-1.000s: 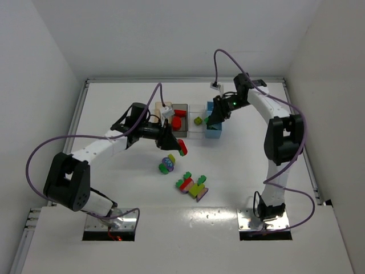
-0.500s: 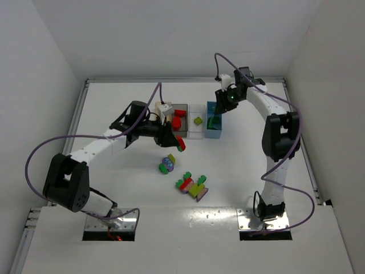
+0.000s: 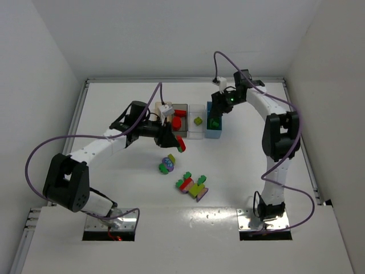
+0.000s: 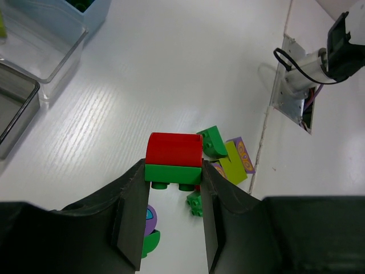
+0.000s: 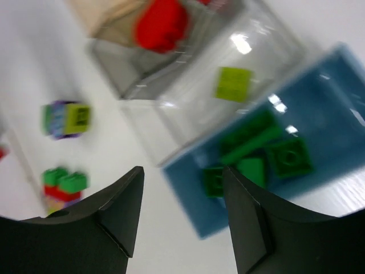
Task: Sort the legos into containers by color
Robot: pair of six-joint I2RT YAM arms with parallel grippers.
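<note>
Now, my left claw [image 4: 174,171] pinches red-green brick pair [image 4: 174,151] (two colours, joined): split before binning. My right claw [image 5: 182,174] spread, empty, above light blue bin [image 5: 333,103].

The tan bin [image 5: 105,14] is blurred and cut off above.

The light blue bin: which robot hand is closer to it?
Right. The right gripper hangs over the light blue bin; the left gripper sits off to its left.
</note>
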